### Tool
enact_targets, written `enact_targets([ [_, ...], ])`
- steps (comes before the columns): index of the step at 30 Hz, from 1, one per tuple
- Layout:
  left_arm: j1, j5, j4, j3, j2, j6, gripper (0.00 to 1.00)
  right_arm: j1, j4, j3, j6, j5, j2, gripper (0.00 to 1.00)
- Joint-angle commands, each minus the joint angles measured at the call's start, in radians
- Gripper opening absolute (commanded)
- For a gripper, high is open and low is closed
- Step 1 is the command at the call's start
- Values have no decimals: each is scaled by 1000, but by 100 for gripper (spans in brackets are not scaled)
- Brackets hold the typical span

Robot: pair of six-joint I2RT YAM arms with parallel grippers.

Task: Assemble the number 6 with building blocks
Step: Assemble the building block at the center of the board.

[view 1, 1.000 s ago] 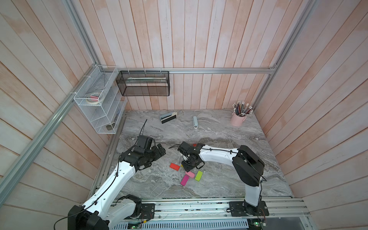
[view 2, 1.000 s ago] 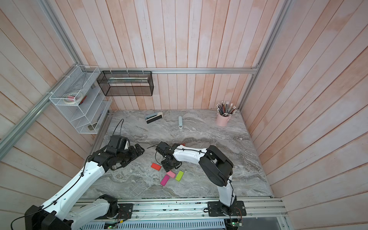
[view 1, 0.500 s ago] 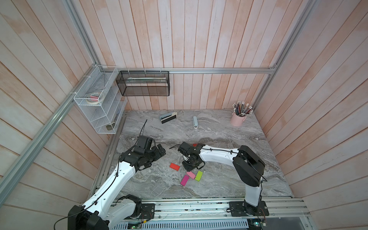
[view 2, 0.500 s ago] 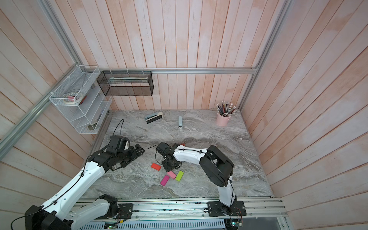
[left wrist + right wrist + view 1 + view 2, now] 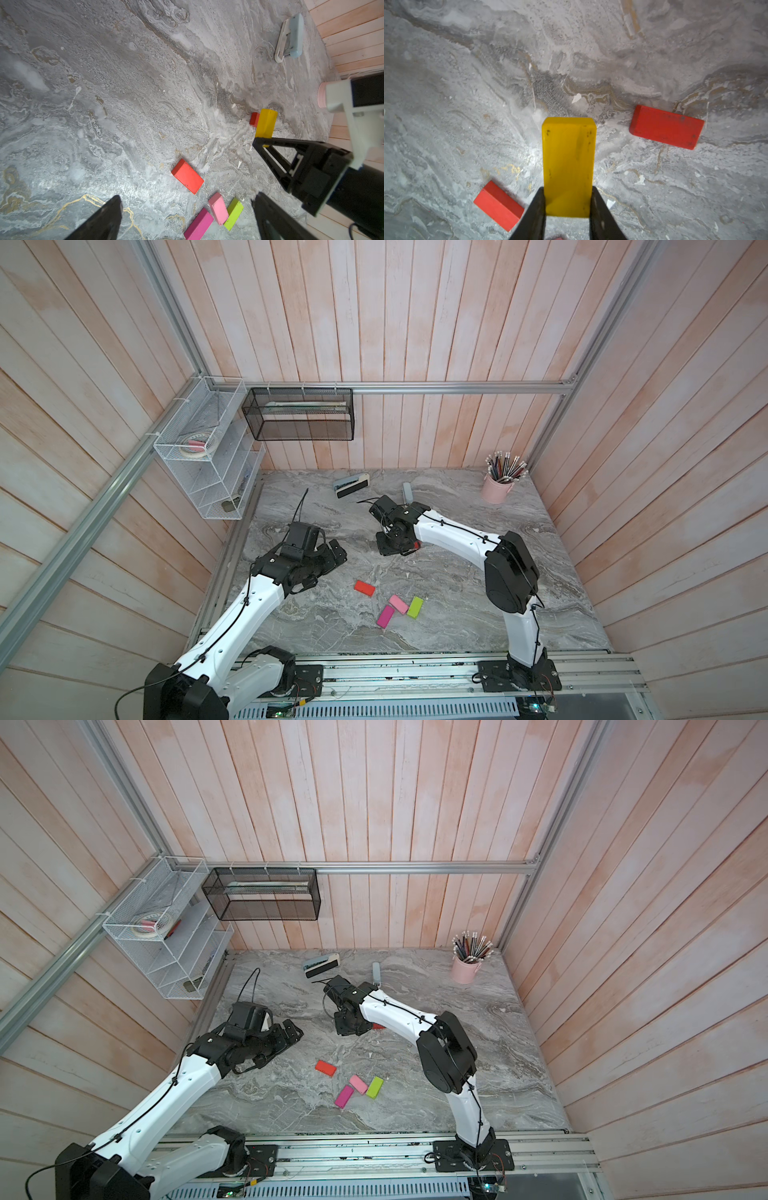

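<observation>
Clamping long edges of yellow brick (image 5: pixel 568 162), right tool (image 5: pixel 568 190) faces open tabletop (image 5: pixel 571 62)

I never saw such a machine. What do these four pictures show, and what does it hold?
It is a robot: a left arm and a right arm at a table. Two pictures look down on the whole scene; two come from cameras on the wrists. The right end effector is shut on a yellow block. The left end effector is open and empty. On the table lie two red blocks, a pink block, a magenta block, a green block, a stapler and a pencil cup.
</observation>
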Motion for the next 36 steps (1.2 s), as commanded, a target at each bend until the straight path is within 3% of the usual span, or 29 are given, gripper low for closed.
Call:
enact_targets([
  [1,-1,7,10,31,19,20,100,-6,-71,49,39,-13,43,33],
  [36,-1,36,73,53,121,45,100,-96,-56,-10,97,-108,130,34],
])
